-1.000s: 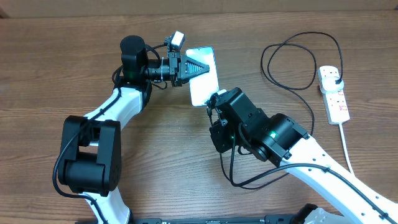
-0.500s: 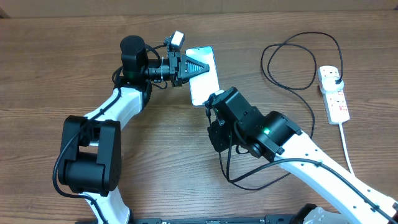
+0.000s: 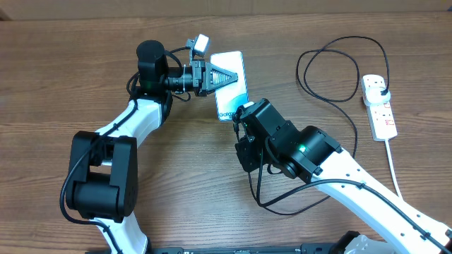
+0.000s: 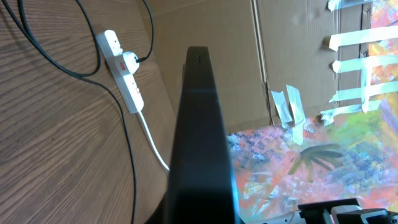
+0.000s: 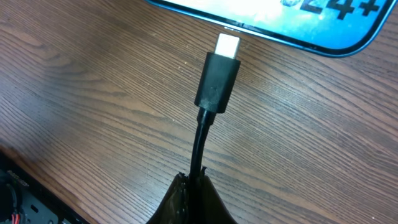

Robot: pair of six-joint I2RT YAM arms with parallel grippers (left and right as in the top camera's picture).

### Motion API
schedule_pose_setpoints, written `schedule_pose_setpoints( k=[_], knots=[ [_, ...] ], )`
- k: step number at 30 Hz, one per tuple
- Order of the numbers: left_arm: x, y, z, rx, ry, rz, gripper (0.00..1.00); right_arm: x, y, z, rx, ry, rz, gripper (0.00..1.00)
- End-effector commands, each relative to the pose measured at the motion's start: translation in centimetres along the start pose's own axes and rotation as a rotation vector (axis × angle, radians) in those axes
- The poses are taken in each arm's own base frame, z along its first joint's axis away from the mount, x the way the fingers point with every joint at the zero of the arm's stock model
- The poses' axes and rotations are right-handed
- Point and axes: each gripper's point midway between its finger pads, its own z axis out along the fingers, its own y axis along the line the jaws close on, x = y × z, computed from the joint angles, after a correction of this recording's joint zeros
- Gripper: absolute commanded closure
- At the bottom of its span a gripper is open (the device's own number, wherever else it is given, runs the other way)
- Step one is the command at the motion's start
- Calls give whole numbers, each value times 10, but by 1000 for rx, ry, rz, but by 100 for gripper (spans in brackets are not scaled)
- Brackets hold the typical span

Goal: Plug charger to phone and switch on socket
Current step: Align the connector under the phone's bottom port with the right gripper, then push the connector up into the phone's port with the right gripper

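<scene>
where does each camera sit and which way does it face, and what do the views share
overhead: fixed above the table, looking straight down; shows both arms, the left gripper on the phone, the socket.
left wrist: on the left arm, looking along the phone's dark edge toward the socket and cardboard wall; own fingers unclear.
right wrist: on the right arm, looking down at the table; the right gripper pinches the charger just short of the phone.
shared: phone in all three; socket in overhead and left wrist.
</scene>
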Motion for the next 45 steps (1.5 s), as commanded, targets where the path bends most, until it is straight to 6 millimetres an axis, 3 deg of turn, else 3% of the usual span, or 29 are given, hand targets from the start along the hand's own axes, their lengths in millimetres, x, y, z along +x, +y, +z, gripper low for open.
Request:
schedule_pose_setpoints(
  k=[1,18,33,45],
  knots=[
    [-5,-7,-2,3,-7,60,96,-4,-1,-2,-1,-10,7,96],
    [-4,-8,-2,6,-1,14,96,-9,1,-3,-4,-34,7,96],
    [-3,-8,-2,8,5,14,96,-14,-14,-3,75,-63,90,96],
    [-4,-8,-2,6,1,-1,96,-17,-8,-3,45,-75,111,96]
  ],
)
